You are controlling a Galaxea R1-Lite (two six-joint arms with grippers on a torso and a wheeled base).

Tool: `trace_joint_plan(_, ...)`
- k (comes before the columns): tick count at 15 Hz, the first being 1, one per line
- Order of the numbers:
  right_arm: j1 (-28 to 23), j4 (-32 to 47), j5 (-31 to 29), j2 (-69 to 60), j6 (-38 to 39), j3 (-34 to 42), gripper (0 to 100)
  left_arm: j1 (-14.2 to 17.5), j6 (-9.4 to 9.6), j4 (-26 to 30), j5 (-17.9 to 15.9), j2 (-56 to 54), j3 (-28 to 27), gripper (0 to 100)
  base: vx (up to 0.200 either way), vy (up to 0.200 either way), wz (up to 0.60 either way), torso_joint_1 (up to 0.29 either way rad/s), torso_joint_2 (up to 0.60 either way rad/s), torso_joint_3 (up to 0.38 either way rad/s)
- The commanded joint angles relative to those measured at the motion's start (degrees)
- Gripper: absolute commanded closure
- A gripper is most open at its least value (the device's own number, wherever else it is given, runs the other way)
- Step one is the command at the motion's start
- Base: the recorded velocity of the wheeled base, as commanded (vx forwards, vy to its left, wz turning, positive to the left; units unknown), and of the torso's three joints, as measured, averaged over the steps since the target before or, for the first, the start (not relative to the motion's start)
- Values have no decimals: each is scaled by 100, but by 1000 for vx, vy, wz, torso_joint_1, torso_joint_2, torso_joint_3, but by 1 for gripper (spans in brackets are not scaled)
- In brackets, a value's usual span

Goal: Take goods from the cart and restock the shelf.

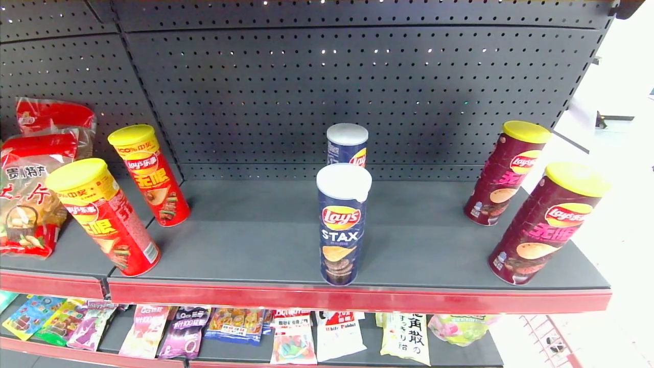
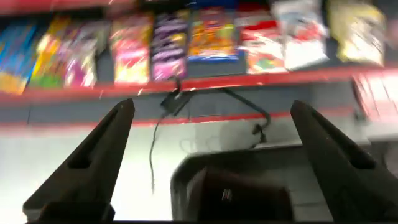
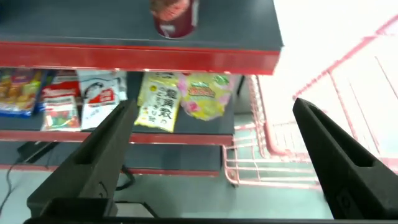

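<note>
On the grey shelf [image 1: 265, 245] stand two blue chip cans, one at the front [image 1: 341, 225] and one behind it [image 1: 347, 144]. Two red cans [image 1: 104, 217] [image 1: 149, 174] lean at the left, and two maroon cans [image 1: 507, 173] [image 1: 546, 222] stand at the right. My left gripper [image 2: 211, 162] is open and holds nothing, low before the bottom shelf rows. My right gripper [image 3: 214, 155] is open and holds nothing, below the shelf's right end, with a maroon can's base [image 3: 176, 17] above it and the pink wire cart [image 3: 292, 149] beside it.
Snack bags [image 1: 30, 179] fill the shelf section at the left. Several small packets [image 1: 291, 335] lie on the lower shelf. A red lip [image 1: 357, 299] runs along the shelf front. A black cable [image 2: 168, 106] trails on the floor under the left gripper.
</note>
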Motion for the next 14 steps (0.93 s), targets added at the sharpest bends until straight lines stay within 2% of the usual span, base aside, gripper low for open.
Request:
trace_joint_plan(1, -577, 63, 68, -162, -37, 250, 0, 708, -381, -554, 63, -883, 803, 0, 0, 0, 0, 0, 0, 0)
trace_joint_plan(2, -551, 54, 112, -364, -46, 391, 0, 708, -381, -1125, -24, -883, 1093, 0, 0, 0, 0, 0, 0, 0)
trace_joint_plan(3, -445, 37, 297, -1173, -81, 901, 0, 708, -276, -3032, -262, -883, 2121, 0, 0, 0, 0, 0, 0, 0)
trace_joint_plan(4, -419, -157, 358, -1278, -107, 1103, 0, 682, -135, -3990, -473, -883, 2543, 0, 0, 0, 0, 0, 0, 0)
trace_joint_plan(6, -419, -825, 367, -1278, -195, 1410, 0, 673, 5, -4025, -587, -883, 2578, 0, 0, 0, 0, 0, 0, 0)
trace_joint_plan(8, -419, -2398, 68, -1278, 51, 2210, 0, 673, 67, -4060, -42, -883, 2622, 0, 0, 0, 0, 0, 0, 0)
trace_joint_plan(9, -410, -2284, 77, -1278, 60, 2210, 0, 673, 67, -4078, 125, -892, 2631, 0, 0, 0, 0, 0, 0, 0)
trace_joint_plan(10, -410, -2284, 77, -1278, 60, 2210, 0, 673, 67, -4078, 125, -892, 2631, 0, 0, 0, 0, 0, 0, 0)
trace_joint_plan(11, 161, -2213, 314, -1305, 227, 2193, 0, 673, 67, -4465, 116, -883, 2807, 0, 0, 0, 0, 0, 0, 0)
trace_joint_plan(12, 812, -2222, 314, -1401, 279, 2193, 0, 673, 67, -4658, -148, -883, 2895, 0, 0, 0, 0, 0, 0, 0)
trace_joint_plan(13, 741, -2213, 323, -1375, 271, 2193, 0, 673, 76, -4702, -543, -883, 2912, 0, 0, 0, 0, 0, 0, 0)
trace_joint_plan(14, 741, -2213, 314, -1384, 279, 2193, 0, 673, 137, -4702, -754, -883, 2921, 0, 0, 0, 0, 0, 0, 0)
